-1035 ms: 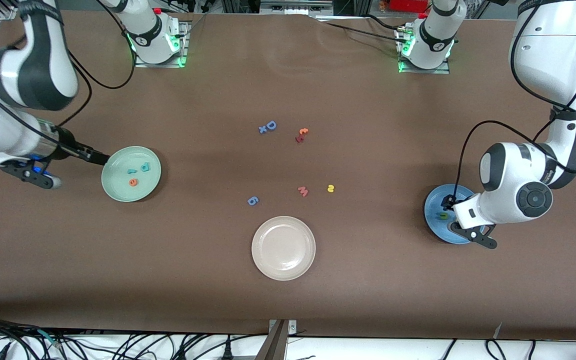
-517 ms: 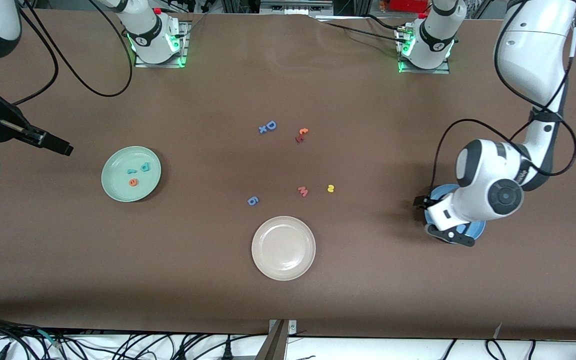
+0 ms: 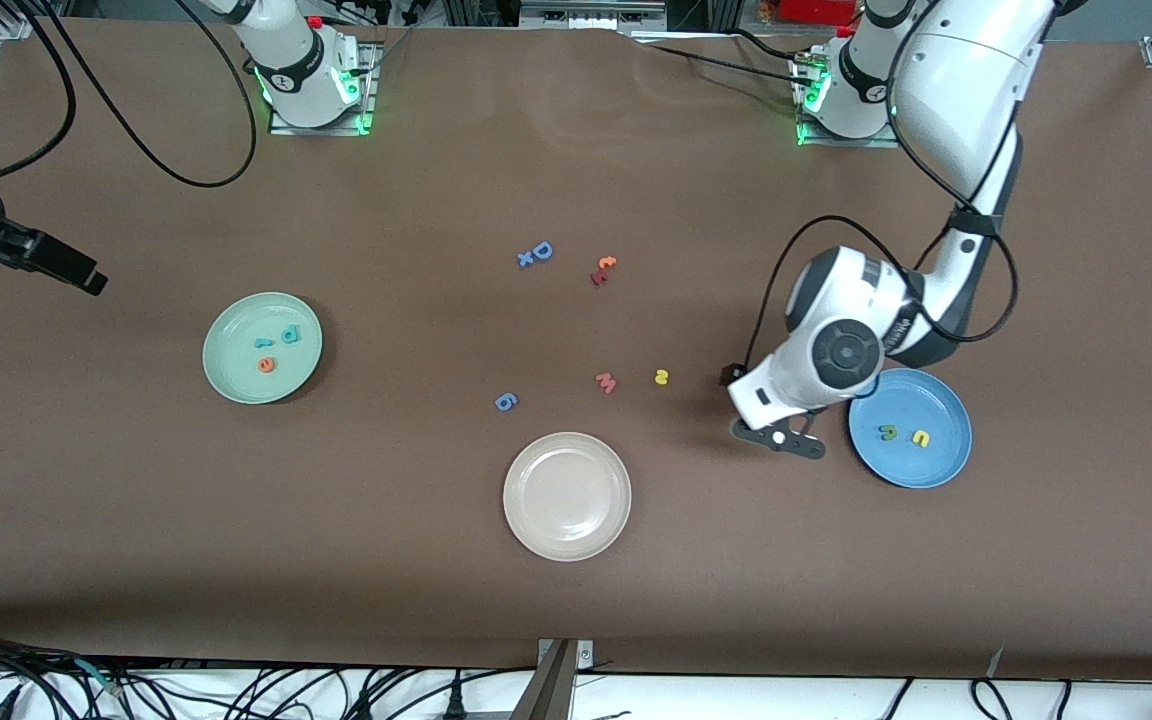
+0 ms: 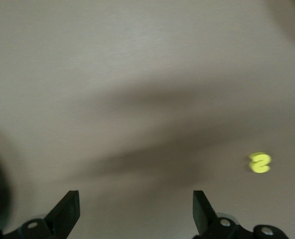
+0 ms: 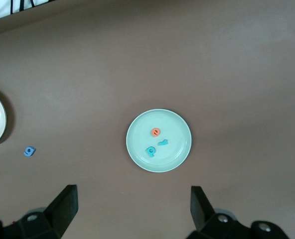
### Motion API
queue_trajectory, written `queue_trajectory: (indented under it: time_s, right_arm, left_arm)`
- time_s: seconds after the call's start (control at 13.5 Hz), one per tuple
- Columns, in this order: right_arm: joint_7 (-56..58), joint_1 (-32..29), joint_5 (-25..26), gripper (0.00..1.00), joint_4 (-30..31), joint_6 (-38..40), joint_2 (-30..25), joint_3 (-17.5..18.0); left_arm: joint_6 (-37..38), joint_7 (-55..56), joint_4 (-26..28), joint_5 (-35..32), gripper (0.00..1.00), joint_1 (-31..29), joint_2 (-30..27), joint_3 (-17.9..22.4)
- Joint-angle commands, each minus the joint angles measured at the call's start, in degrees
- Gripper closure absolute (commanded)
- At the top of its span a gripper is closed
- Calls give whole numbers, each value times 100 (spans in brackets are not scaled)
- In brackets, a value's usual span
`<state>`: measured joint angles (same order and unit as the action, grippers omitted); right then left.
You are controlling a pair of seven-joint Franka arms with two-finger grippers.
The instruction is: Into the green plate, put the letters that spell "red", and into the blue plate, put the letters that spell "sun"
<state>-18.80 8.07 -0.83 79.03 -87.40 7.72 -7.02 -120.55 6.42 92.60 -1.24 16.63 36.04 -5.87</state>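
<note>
The green plate (image 3: 226, 375) (image 5: 180, 157) lies toward the right arm's end and holds the teal r (image 3: 263, 343), orange e (image 3: 266, 365) and teal-blue d (image 3: 290, 335). In the blue plate (image 3: 941, 400), toward the left arm's end, lie the dark green n (image 3: 887, 432) and yellow u (image 3: 921, 438). A yellow s (image 3: 662, 377) (image 4: 259, 163) rests on the bare table. My left gripper (image 3: 738, 380) (image 4: 134, 211) hangs open and empty over the table between the s and the blue plate. Raised high beside the green plate, my right gripper (image 3: 86, 278) (image 5: 132, 209) is open and empty.
A beige plate (image 3: 566, 540) sits nearer the front camera at mid-table. Loose letters lie around the middle: a blue 6 (image 3: 505, 401), a pink w (image 3: 606, 382), an orange and red pair (image 3: 603, 270), and a blue D with an x (image 3: 536, 253).
My left arm swung from over the blue plate toward the table's middle, uncovering the n and u. The right arm rose and drew back from the green plate.
</note>
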Motion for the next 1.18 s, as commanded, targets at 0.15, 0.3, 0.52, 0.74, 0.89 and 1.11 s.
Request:
queue_trajectory:
  time_s: [0.15,0.3,0.52,0.74,0.89,1.11]
  right_arm:
    - [26,-113,4,0,-2,-5,10,87]
    - [114,-113,21,0,-10,4,19,78]
    - [105,-113,38,0,-10,13,19,87]
    - [88,-113,74,0,-10,48,-16,87]
    - [87,-113,91,0,-10,22,1,78]
    - [44,-87,65,0,-2,-110,19,95]
  left_arm:
    - [-617,86,-32,124,0,287,148,33]
    - [-969,499,-32,115,0,472,254,33]
    - [-1234,571,-23,115,0,622,377,33]
    - [-1261,868,12,71,0,850,448,42]
    - [-1313,975,118,36,0,982,457,42]
    - [-1865,1106,608,36,0,1035,387,42]
